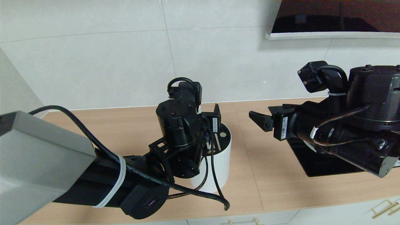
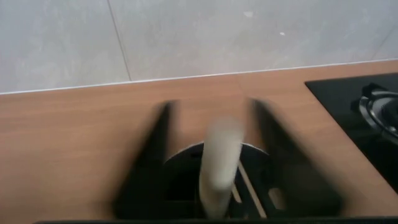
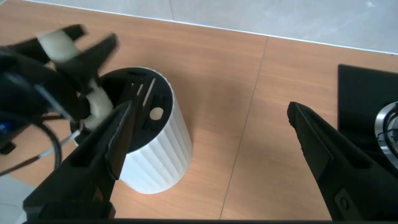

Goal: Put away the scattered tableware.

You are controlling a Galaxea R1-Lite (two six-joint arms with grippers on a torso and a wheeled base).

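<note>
On the wooden counter (image 1: 125,125), the left pincer (image 2: 211,143) lets go of a pale spoon (image 2: 219,165). The spoon stands in the white holder (image 3: 155,155) just below. The right pincer (image 3: 210,112) gapes open, farther off.

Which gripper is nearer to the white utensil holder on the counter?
Left. The left gripper is right above the utensil holder, with a cream utensil at it. The right gripper, fingers open, is off to the side over the counter, between holder and cooktop.
</note>
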